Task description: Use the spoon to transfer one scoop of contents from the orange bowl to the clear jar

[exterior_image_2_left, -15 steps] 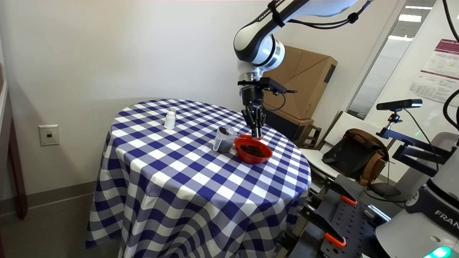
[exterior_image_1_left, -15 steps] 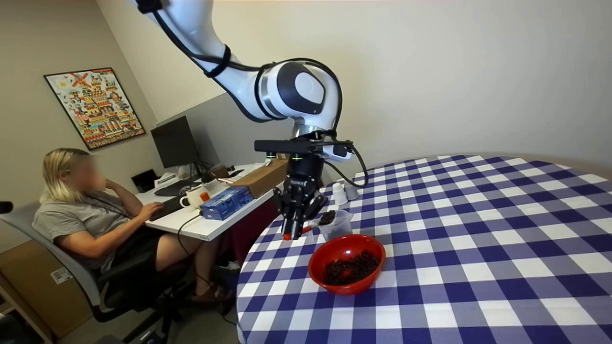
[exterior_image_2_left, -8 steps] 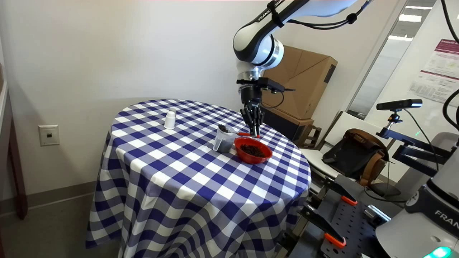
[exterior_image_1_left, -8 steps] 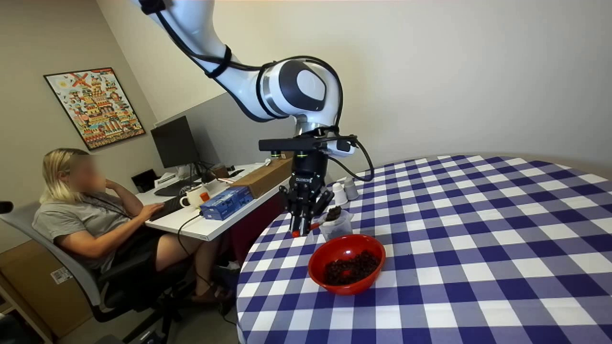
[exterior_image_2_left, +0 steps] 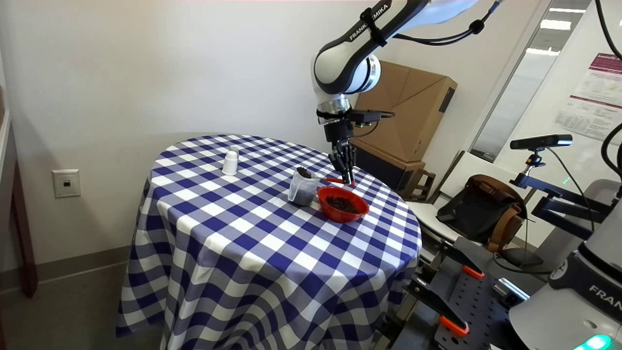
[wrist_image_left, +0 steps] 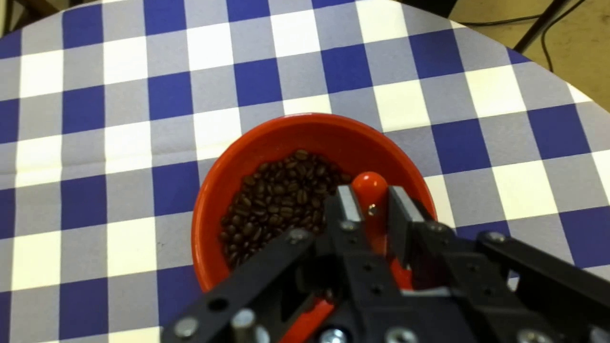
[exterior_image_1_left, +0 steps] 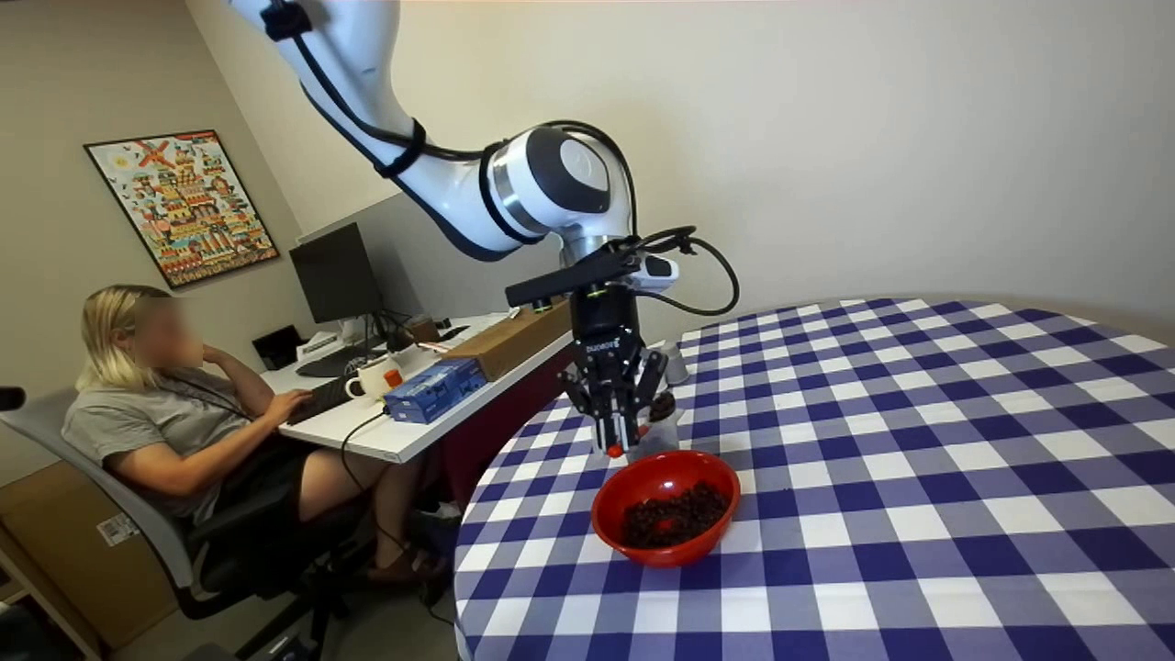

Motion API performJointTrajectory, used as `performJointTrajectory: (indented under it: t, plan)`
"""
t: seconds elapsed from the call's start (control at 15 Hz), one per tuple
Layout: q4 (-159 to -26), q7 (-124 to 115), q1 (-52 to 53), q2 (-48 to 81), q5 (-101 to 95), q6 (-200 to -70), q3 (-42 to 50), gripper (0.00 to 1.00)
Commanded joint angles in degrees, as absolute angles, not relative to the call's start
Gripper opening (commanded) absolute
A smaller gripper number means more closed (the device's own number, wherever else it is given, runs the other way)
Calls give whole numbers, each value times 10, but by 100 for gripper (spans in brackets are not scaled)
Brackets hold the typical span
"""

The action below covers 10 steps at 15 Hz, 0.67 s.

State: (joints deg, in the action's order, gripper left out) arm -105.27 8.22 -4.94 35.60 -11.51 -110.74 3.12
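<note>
Here I am, gripper clamped on the spoon by its smooth red handle, long axis running from me to the clear jar; its heap of coffee beans appears right over the mouth. A wrist roll should tip it! The glossy round bowl sits just beside the jar.

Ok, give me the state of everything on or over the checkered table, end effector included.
Orange bowl: upright, partly filled with dark beans.
Spoon: raised, head loaded with beans.
End effector: closed on the spoon's handle.
Clear jar: upright, fill unclear.
White container: upright.
Greyish container: upright.
</note>
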Motion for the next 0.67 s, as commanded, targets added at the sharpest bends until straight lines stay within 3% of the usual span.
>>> performJointTrajectory:
  t: [0.0,0.6]
  plan:
    - [-1086,64,-27,335,-164,-1142,41,7]
    - [-1157,29,2,285,-256,-1208,45,7]
